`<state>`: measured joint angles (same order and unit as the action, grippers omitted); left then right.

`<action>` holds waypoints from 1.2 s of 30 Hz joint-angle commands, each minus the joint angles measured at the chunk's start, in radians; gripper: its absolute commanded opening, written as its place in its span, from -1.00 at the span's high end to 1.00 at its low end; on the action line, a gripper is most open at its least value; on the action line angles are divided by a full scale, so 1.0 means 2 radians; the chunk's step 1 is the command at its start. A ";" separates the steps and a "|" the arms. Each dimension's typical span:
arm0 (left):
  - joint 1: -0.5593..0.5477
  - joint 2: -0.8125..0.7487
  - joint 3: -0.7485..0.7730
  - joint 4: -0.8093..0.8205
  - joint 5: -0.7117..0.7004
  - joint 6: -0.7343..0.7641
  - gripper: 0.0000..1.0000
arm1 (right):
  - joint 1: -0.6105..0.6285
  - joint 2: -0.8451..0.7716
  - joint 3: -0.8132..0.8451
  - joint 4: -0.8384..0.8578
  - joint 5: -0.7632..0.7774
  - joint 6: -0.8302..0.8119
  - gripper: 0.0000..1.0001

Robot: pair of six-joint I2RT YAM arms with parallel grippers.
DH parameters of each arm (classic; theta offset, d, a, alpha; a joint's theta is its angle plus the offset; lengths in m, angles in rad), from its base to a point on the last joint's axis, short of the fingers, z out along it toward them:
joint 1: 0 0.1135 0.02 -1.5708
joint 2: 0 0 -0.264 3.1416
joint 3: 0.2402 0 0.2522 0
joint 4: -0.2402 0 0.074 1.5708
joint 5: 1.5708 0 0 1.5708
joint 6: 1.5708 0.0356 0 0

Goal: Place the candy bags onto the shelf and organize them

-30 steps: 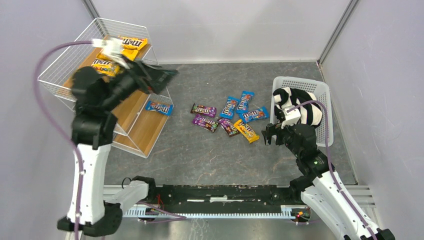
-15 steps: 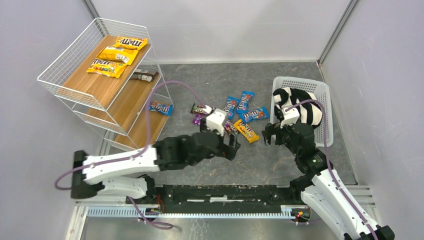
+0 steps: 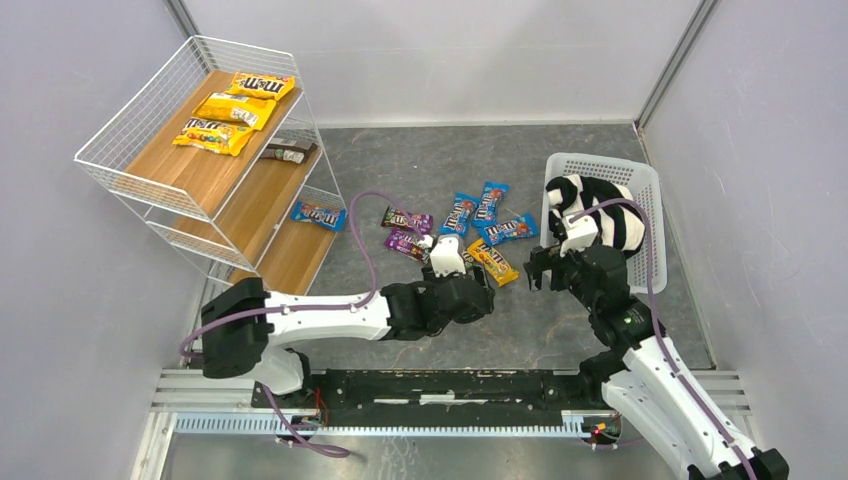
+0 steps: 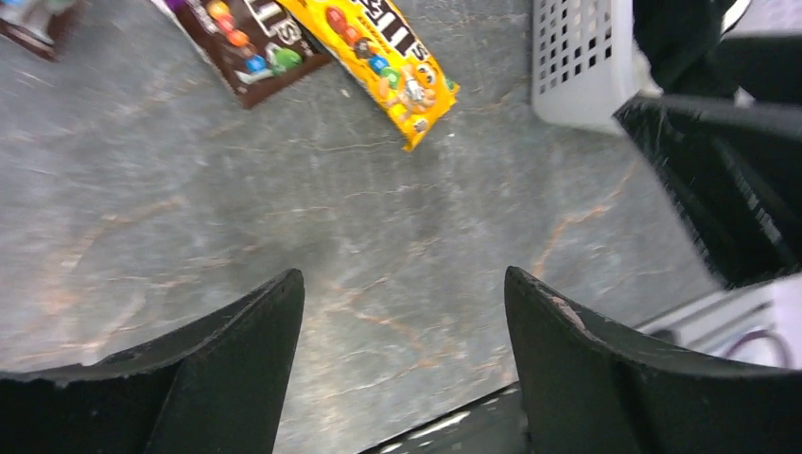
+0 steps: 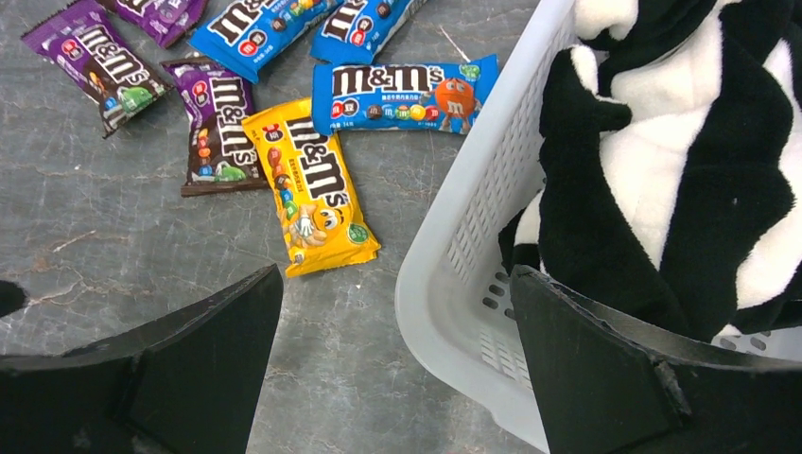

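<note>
The shelf (image 3: 170, 170) stands at the back left. Three yellow candy bags (image 3: 233, 108) lie on its top board, a dark one (image 3: 283, 153) on the middle board and a blue one (image 3: 318, 214) on the lowest. Several more bags lie on the floor: blue (image 3: 491, 200), purple (image 3: 406, 220) and yellow (image 3: 493, 262). My left gripper (image 3: 478, 296) (image 4: 402, 276) is open and empty, low over bare floor just in front of the yellow bag (image 4: 374, 57). My right gripper (image 3: 537, 268) (image 5: 395, 272) is open and empty, to the right of the yellow bag (image 5: 307, 189).
A white lattice basket (image 3: 645, 185) holding a black-and-white striped cloth (image 3: 600, 210) stands at the right; its rim (image 5: 463, 236) is right by my right gripper. The right arm (image 4: 719, 180) is close to my left gripper. Walls enclose the floor.
My left arm has swung from the shelf down to the floor in front of the pile. A dark bag now lies on the middle board. The right arm has not moved.
</note>
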<state>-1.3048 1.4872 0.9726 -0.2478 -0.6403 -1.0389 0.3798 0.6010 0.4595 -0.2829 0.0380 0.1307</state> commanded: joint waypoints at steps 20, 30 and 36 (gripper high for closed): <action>0.056 0.211 -0.014 0.308 0.065 -0.258 -0.24 | 0.002 -0.040 0.011 0.006 0.022 0.003 -0.96; 0.067 0.239 0.006 0.309 0.040 -0.250 -0.08 | 0.002 -0.042 0.010 0.010 0.017 0.003 -0.96; 0.068 0.252 0.010 0.319 0.046 -0.251 0.11 | 0.002 -0.043 0.009 0.009 0.014 0.004 -0.96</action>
<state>-1.1732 1.9713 0.9695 0.3626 -0.5209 -1.5223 0.3798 0.5236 0.4595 -0.3019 0.0692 0.1307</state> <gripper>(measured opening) 0.468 0.982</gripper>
